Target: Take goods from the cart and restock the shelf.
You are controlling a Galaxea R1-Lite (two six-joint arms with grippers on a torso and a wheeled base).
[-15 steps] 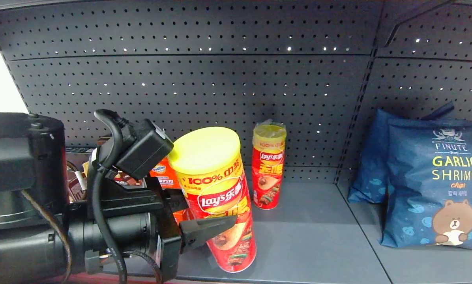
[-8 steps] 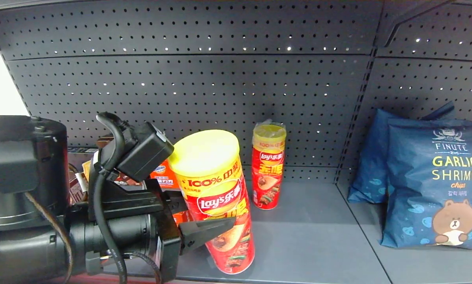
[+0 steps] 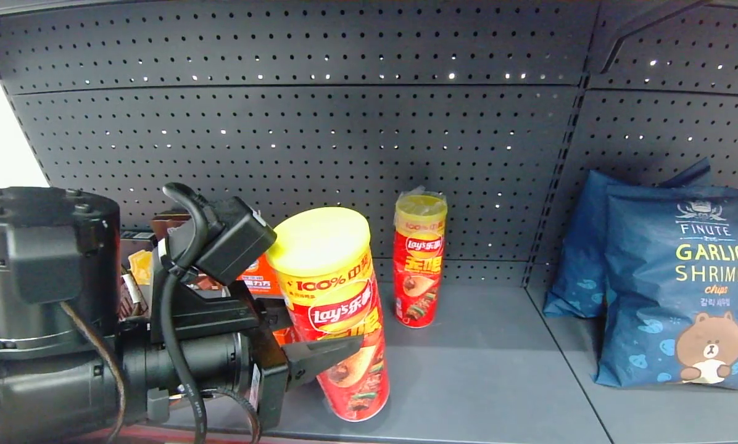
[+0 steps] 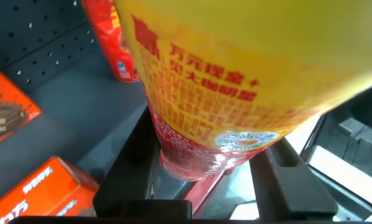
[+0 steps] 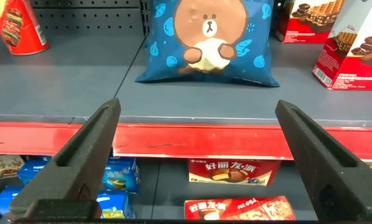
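My left hand (image 3: 310,336) is clamped on the chip can (image 3: 335,290), which leans at the front of the shelf (image 3: 480,370) near the small can (image 3: 419,259), so I think only setting it down and letting go is left; my right hand (image 5: 197,107) is apart, empty.

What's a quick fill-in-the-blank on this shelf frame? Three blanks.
1. The left hand is shut on the nearer chip can, whose lid is ____.
2. The right hand, in front of the shelf, is ____.
3. The blue garlic shrimp chips bags, right of the farther chip can, number ____.
Missing words: yellow; open; two.
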